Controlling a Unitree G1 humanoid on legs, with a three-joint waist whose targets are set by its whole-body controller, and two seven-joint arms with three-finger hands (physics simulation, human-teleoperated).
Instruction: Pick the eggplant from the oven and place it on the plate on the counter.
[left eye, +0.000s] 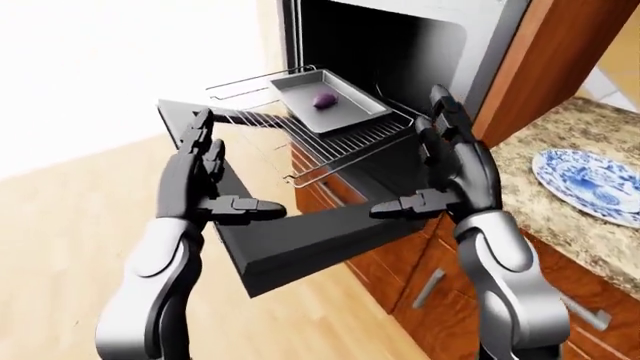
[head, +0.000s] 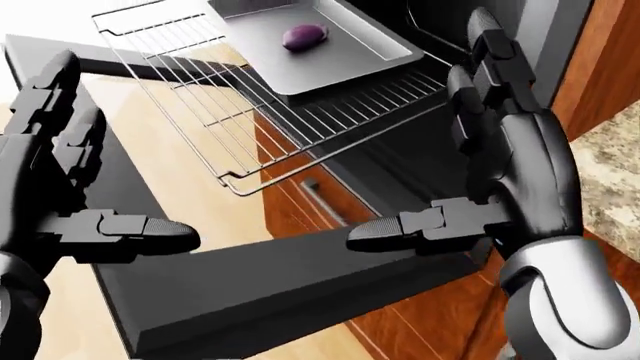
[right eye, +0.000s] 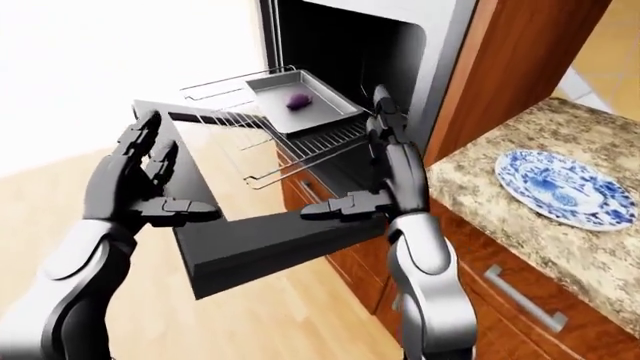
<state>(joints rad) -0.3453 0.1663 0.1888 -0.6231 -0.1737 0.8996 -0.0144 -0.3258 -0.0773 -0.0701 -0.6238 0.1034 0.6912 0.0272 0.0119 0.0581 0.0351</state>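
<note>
Two hands raised with fingers spread, holding nothing: left hand (left eye: 205, 176) over the open oven door (left eye: 300, 244), right hand (left eye: 455, 169) just beside the pulled-out rack (left eye: 345, 135); on the rack a grey tray (left eye: 355, 112) with the purple eggplant (left eye: 325, 100) lying in it; plate (right eye: 565, 187) on the counter (right eye: 480, 176) at right.

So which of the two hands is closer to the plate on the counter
The right hand, raised beside the pulled-out oven rack; the plate lies on the counter to its right in the eye views. The left hand is far left.
</note>
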